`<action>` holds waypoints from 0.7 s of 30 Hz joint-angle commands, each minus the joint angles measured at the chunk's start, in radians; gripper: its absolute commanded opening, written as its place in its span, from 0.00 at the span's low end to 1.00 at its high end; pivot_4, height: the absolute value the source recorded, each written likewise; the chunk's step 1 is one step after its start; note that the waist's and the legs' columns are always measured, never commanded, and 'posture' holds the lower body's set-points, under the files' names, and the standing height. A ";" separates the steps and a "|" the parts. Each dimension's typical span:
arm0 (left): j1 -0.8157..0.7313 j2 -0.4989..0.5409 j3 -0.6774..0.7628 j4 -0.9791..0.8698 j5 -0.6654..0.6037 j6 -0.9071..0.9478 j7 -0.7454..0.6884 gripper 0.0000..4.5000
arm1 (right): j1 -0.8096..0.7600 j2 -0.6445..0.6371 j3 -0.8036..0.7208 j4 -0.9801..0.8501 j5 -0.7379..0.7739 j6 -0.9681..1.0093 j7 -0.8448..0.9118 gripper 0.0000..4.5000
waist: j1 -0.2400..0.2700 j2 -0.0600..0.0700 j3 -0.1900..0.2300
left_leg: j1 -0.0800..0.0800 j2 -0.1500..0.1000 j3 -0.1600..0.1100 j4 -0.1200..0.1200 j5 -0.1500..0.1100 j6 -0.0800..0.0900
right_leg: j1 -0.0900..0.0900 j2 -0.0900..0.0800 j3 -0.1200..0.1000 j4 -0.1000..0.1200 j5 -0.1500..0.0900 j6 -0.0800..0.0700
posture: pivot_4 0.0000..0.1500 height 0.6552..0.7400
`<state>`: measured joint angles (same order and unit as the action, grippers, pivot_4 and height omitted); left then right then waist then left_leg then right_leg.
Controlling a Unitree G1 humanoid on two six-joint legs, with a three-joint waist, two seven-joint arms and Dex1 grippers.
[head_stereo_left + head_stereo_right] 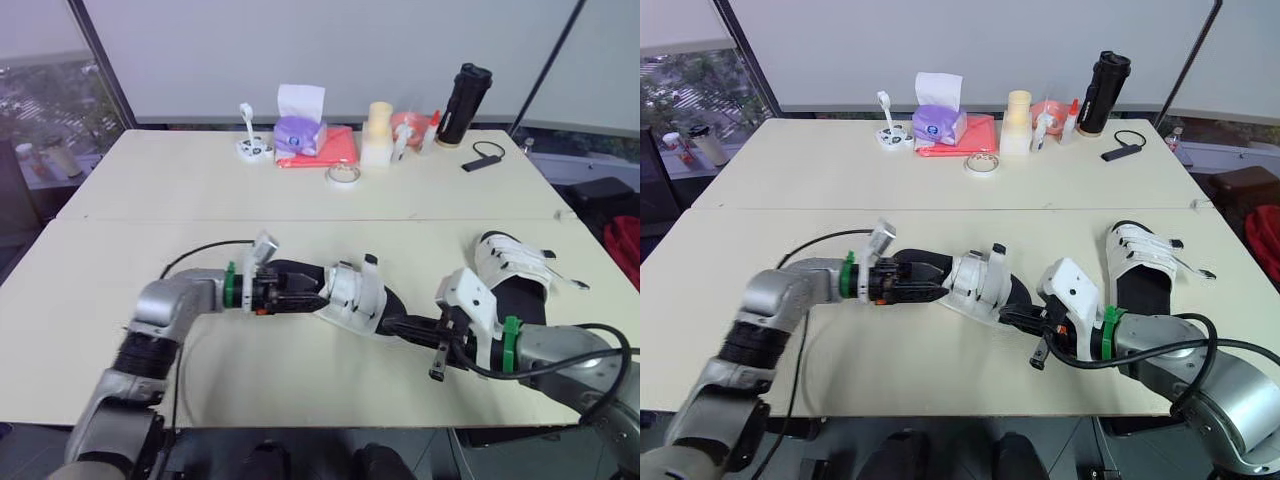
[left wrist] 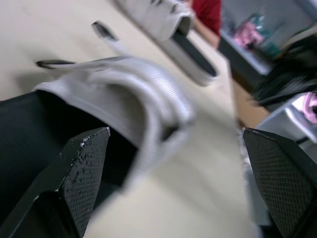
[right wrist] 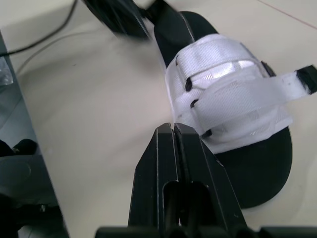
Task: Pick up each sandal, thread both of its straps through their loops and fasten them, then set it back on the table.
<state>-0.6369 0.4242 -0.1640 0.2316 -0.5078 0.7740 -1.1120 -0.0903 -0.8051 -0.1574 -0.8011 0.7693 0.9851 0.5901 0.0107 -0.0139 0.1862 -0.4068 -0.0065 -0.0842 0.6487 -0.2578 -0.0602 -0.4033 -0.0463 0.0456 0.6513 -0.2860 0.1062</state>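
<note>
Currently one sandal [image 1: 355, 293] is at the near middle of the tabletop [image 1: 90, 270], one strap end sticking out free. Left claw [image 1: 300, 290] fingers are apart around its left end; right claw [image 3: 173, 129] fingers are pressed together, tips at its right end. Second sandal [image 1: 512, 268] lies right, slightly farther.

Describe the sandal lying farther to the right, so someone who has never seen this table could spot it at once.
Start at the nearer table. Near its right edge lies a sandal with a black sole and white straps. The other sandal lies at the table's middle; this one is off to the side, a thin strap end trailing toward that edge.
</note>
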 commanded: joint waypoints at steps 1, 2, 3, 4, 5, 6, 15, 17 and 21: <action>-0.027 -0.017 -0.048 0.044 0.041 -0.045 -0.041 0.99 | 0.006 -0.003 -0.009 -0.026 0.004 -0.021 -0.010 0.00 | 0.002 0.001 -0.001 | 0.000 0.000 0.000 0.000 0.000 0.000 | 0.000 0.000 0.000 0.000 0.000 0.000 | 1.00 1.00; -0.030 -0.024 -0.059 0.039 0.034 -0.031 -0.059 0.99 | 0.010 -0.003 -0.009 -0.025 0.000 -0.025 -0.011 0.00 | 0.003 0.001 -0.001 | 0.000 0.000 0.000 0.000 0.000 0.000 | 0.000 0.000 0.000 0.000 0.000 0.000 | 1.00 1.00; -0.035 -0.029 -0.067 0.035 0.024 -0.002 -0.075 0.99 | 0.011 -0.002 -0.007 -0.023 -0.005 -0.030 -0.012 0.00 | 0.003 0.001 -0.001 | 0.000 0.000 0.000 0.000 0.000 0.000 | 0.000 0.000 0.000 0.001 0.000 0.000 | 1.00 1.00; -0.038 -0.033 -0.072 0.032 0.018 0.018 -0.086 0.99 | 0.012 -0.003 -0.006 -0.021 -0.008 -0.034 -0.013 0.00 | 0.003 0.001 -0.001 | 0.000 0.000 0.000 0.000 0.000 0.000 | 0.000 0.000 0.000 0.001 0.000 0.000 | 1.00 1.00; -0.042 -0.038 -0.072 0.025 0.005 0.049 -0.093 0.99 | 0.013 -0.003 -0.005 -0.019 -0.011 -0.038 -0.013 0.00 | 0.002 0.001 -0.001 | 0.000 0.000 0.000 0.001 0.000 0.000 | 0.001 0.000 0.000 0.001 0.000 0.000 | 1.00 1.00; -0.047 -0.046 -0.067 0.021 -0.010 0.079 -0.097 0.99 | 0.013 -0.003 -0.004 -0.016 -0.015 -0.042 -0.013 0.00 | 0.002 0.001 -0.001 | 0.000 0.000 0.000 0.001 0.000 0.000 | 0.001 0.000 0.000 0.001 0.000 0.000 | 1.00 1.00; -0.069 -0.106 0.016 -0.031 -0.109 0.205 -0.063 0.99 | 0.018 0.005 0.011 -0.004 -0.040 -0.071 -0.021 0.00 | -0.007 0.001 -0.001 | 0.000 0.000 -0.001 0.001 0.000 0.001 | 0.000 0.000 0.000 0.002 0.000 0.000 | 1.00 1.00; -0.069 -0.112 0.024 -0.036 -0.113 0.211 -0.053 0.99 | 0.019 0.006 0.012 -0.004 -0.042 -0.073 -0.020 0.00 | -0.007 0.001 -0.001 | 0.000 0.000 -0.001 0.001 0.000 0.001 | 0.000 0.000 0.000 0.002 0.000 0.000 | 1.00 1.00; -0.070 -0.206 0.057 -0.006 -0.115 0.201 0.064 0.99 | 0.012 0.014 0.033 0.008 -0.059 -0.088 -0.028 0.00 | -0.001 0.001 -0.001 | 0.000 0.000 -0.001 0.001 0.000 0.001 | 0.000 0.000 0.000 0.002 0.000 0.000 | 1.00 1.00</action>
<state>-0.6836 0.2522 -0.1377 0.2309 -0.5998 0.9801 -1.0965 -0.0716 -0.7998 -0.1240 -0.7832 0.7180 0.9204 0.5663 0.0096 -0.0127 0.1855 -0.4066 -0.0064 -0.0848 0.6502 -0.2582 -0.0592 -0.4032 -0.0466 0.0455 0.6530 -0.2859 0.1065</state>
